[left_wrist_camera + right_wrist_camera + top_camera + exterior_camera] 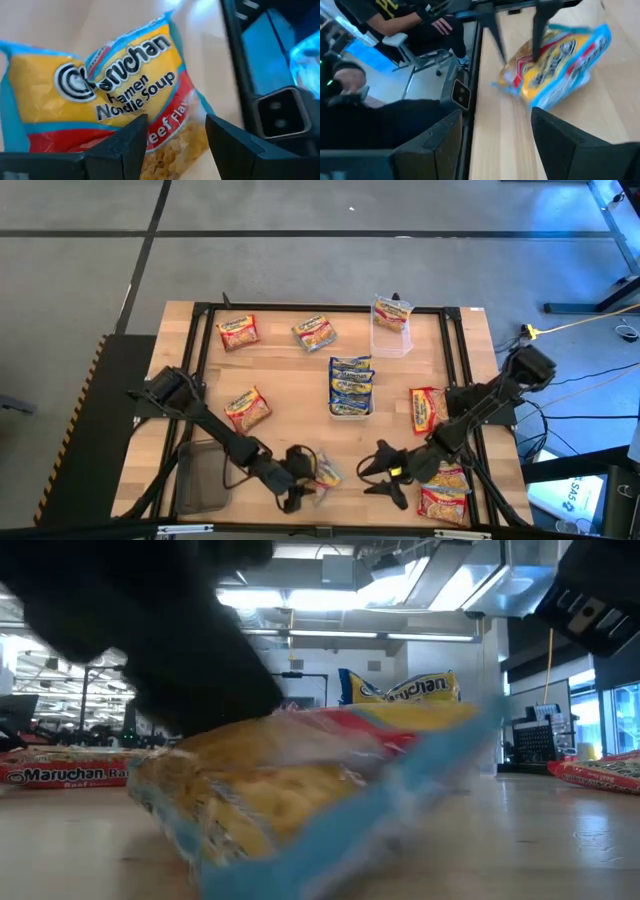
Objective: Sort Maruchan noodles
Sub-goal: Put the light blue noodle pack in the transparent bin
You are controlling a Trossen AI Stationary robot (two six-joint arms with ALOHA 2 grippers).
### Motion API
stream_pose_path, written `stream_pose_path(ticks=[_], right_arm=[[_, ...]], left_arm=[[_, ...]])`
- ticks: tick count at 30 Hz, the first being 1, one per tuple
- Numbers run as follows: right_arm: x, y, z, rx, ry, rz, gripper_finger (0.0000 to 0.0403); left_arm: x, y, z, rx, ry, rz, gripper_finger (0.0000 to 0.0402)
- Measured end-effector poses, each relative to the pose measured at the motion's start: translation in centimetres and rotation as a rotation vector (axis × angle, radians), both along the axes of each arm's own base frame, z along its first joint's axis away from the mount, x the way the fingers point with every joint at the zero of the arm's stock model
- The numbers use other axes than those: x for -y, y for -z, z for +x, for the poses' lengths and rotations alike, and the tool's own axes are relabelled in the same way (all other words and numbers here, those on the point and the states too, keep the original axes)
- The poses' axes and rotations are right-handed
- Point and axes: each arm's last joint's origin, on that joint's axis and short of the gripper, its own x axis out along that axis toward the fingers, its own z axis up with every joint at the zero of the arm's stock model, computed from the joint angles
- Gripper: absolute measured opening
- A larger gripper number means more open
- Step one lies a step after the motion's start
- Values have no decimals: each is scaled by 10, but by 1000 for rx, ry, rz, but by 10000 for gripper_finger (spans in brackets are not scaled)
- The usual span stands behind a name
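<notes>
The pale wooden surface (300,370) carries mostly red and orange plastic Maruchan noodle packets scattered around a white tray (351,412) stacked with blue-bordered ones. Near the front edge, below that tray, my left hand (298,480) holds its fingers (122,145) spread at the end of a blue-bordered yellow beef-flavour packet (110,90), which is tilted just above the wood. My right hand (385,475) waits open just beyond that packet, facing it. A clear plastic tub (392,330) stands behind the tray.
</notes>
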Motion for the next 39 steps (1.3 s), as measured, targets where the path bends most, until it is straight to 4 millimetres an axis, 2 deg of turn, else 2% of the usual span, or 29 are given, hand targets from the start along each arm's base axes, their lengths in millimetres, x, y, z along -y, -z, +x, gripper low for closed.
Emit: stream_pose_path(ticks=[3,6,11,16,20,29,33,39], right_arm=[[-1,2,6,-13,78,26,211],[2,5,11,-36,141,73,214],[5,17,18,-90,200,132,263],[14,36,28,-158,313,184,320],[22,52,37,-209,358,208,340],[25,70,52,-197,313,278,337],[25,79,55,-217,329,281,336],[16,81,69,-200,316,271,335]], left_arm=[[13,-17,14,38,36,5,194],[22,-33,19,26,38,26,194],[36,-46,13,-78,24,75,194],[41,-38,-4,-176,-47,108,194],[44,-29,-15,-215,-82,114,194],[36,-3,-31,-228,-147,130,194],[28,5,-30,-186,-175,116,194],[17,5,-20,-162,-217,112,194]])
